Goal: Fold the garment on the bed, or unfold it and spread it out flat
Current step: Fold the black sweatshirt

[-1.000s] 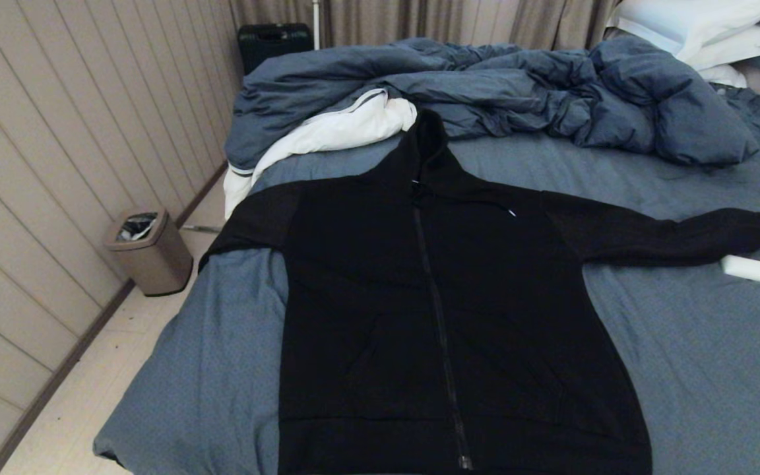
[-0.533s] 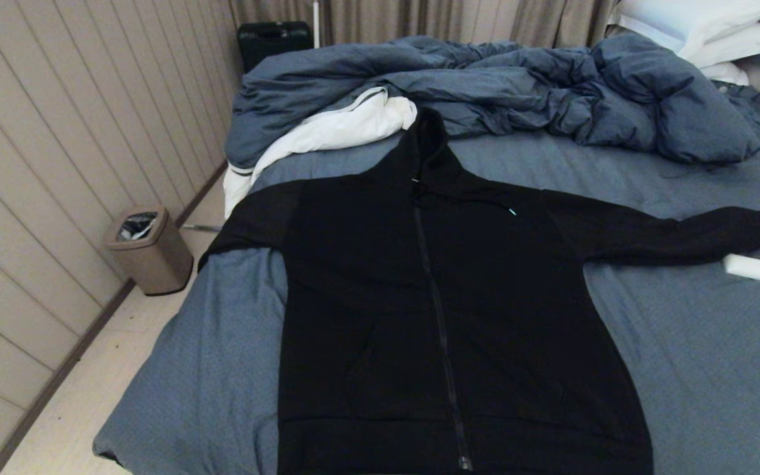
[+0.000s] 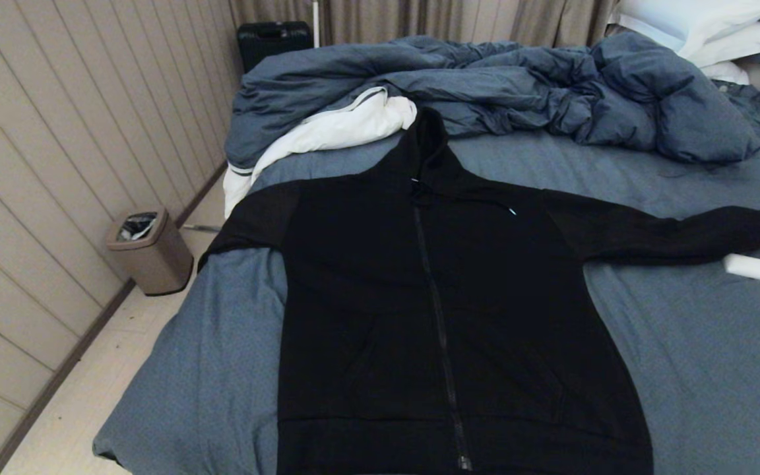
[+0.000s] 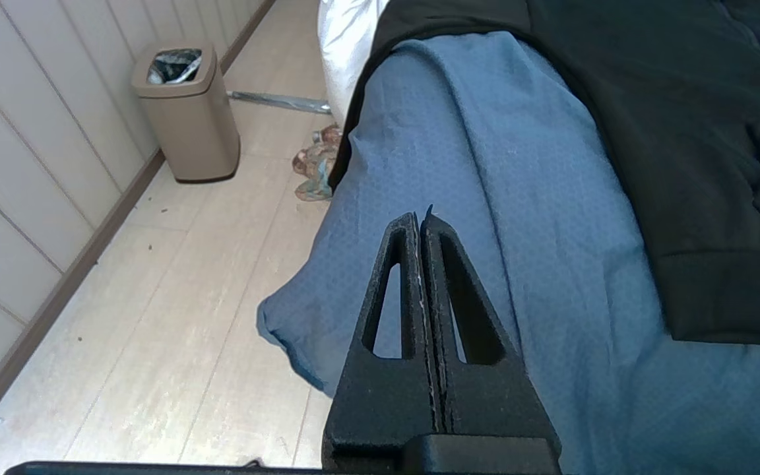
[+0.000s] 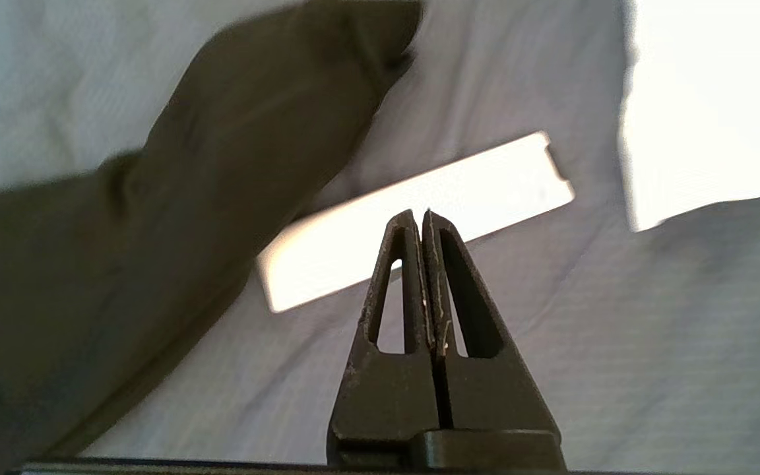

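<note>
The garment (image 3: 446,316) is a black zip hoodie lying face up and already spread on the bed (image 3: 696,369), hood toward the duvet (image 3: 485,86), hem at the near edge. Your left-side sleeve drops off the bed edge; the right sleeve (image 3: 677,234) runs out flat, cuff just beside a white tube (image 3: 759,270). Expect soft, limp, fairly heavy fleece: it'll sag and drag, won't hold shape, and the sheet may ride up with it. Pinch at thick spots: cuff, ribbed hem, shoulder seam; skip the zipper and drawstrings. Pinch shallow so you take one layer, not the sheet. The right gripper (image 5: 427,214) hangs over the tube near that cuff, fingers pressed together, empty; open before descending. The left gripper (image 4: 421,216) is parked over the bed's left edge, fingers also together, holding nothing, beside the hem corner.
</note>
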Controlling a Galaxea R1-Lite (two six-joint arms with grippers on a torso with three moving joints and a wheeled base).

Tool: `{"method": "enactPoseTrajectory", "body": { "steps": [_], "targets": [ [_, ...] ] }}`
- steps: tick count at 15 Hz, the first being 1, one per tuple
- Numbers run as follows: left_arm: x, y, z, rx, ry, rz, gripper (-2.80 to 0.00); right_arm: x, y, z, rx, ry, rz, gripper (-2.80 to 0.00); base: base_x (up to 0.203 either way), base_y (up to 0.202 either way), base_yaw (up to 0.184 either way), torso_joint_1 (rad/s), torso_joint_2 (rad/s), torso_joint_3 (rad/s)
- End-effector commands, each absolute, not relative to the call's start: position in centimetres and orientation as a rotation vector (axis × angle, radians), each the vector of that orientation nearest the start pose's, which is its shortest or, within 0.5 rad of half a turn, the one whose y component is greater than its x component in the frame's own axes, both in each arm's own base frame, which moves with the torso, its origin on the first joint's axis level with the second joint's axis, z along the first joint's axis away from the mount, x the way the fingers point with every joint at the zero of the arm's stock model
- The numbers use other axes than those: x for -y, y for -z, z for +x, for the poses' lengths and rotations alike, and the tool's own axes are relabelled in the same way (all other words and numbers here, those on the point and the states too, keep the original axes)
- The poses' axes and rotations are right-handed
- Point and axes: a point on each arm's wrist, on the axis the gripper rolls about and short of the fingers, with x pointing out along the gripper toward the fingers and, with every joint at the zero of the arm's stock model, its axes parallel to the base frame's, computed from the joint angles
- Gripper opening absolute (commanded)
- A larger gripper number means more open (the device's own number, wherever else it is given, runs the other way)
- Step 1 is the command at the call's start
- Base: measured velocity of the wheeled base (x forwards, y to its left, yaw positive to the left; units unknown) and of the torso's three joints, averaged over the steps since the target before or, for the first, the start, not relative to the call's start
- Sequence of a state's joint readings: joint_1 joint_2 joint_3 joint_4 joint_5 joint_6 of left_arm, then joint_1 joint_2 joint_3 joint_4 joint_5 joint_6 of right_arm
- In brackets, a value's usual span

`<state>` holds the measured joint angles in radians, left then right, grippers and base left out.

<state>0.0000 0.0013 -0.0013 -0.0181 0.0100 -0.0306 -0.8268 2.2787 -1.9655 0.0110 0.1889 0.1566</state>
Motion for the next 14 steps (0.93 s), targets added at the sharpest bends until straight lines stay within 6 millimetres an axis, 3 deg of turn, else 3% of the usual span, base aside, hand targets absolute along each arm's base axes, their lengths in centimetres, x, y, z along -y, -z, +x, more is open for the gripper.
{"method": "enactPoseTrajectory", "body": {
  "steps": [1,6,14],
  "targets": [
    [0.0,-7.7,-2.3,0.017,-0.01,-0.031,-2.8,35.0,-21.1,32.9,-0.261,0.63,0.329,-2.8,0.0,0.0,0.0,0.0,0.0,0.0],
    [0.0,-7.8,-2.3,0.019,-0.009,-0.029,-2.8,34.9,-21.1,31.1,-0.387,0.595,0.318,-2.8,0.0,0.0,0.0,0.0,0.0,0.0],
    [0.0,-7.8,-2.3,0.018,-0.009,-0.029,-2.8,34.8,-21.9,30.5,-0.382,0.585,0.278,-2.8,0.0,0.0,0.0,0.0,0.0,0.0]
  ]
}}
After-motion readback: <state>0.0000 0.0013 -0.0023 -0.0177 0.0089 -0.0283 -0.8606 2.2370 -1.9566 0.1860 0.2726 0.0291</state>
